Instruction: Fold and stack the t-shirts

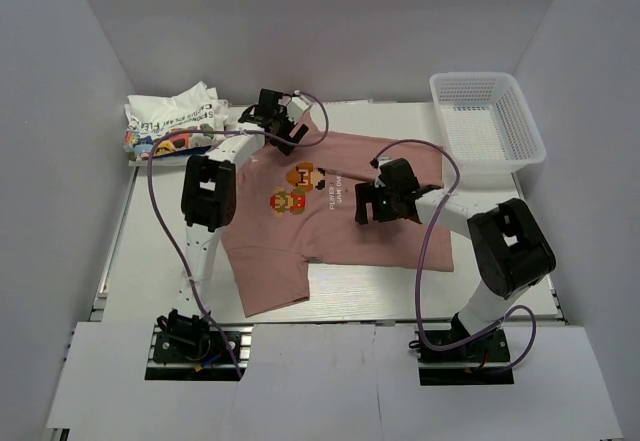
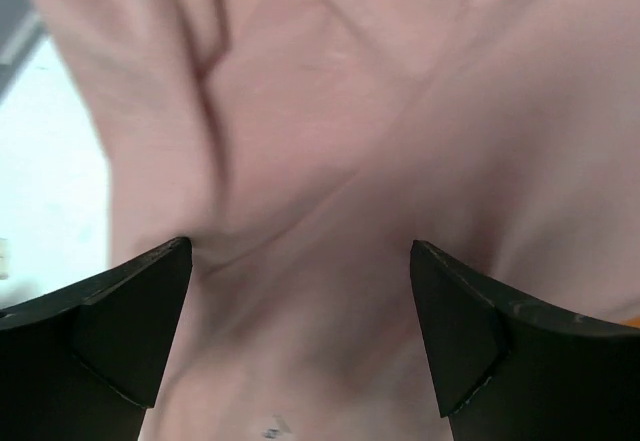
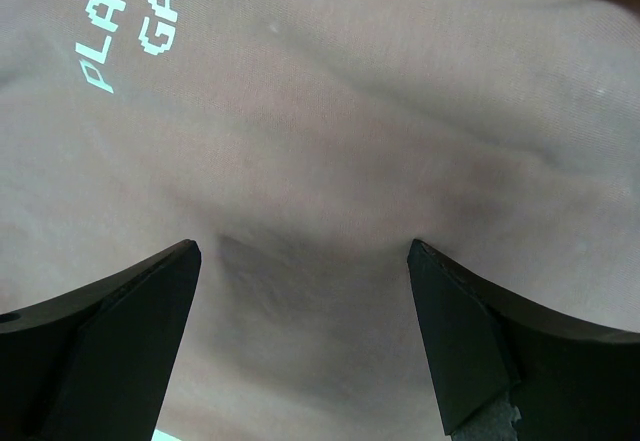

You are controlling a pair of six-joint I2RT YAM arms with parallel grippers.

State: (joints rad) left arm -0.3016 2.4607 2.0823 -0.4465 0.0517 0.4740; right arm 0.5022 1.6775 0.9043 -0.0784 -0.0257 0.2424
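White t-shirt (image 1: 172, 116) sits crumpled far-left. Your left tool (image 2: 300, 306) hangs spread over the pink t-shirt (image 1: 300, 251), laid out on the table (image 1: 150, 261); your right tool (image 3: 300, 306) is spread above its chest. Pinch only a stray wrinkle and you'll likely drag the fold crooked.

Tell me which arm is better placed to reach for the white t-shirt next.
Left, I'd say. The left gripper is open over the pink tee at its far-left part, beside the white tee; the right gripper is over its middle, farther off.
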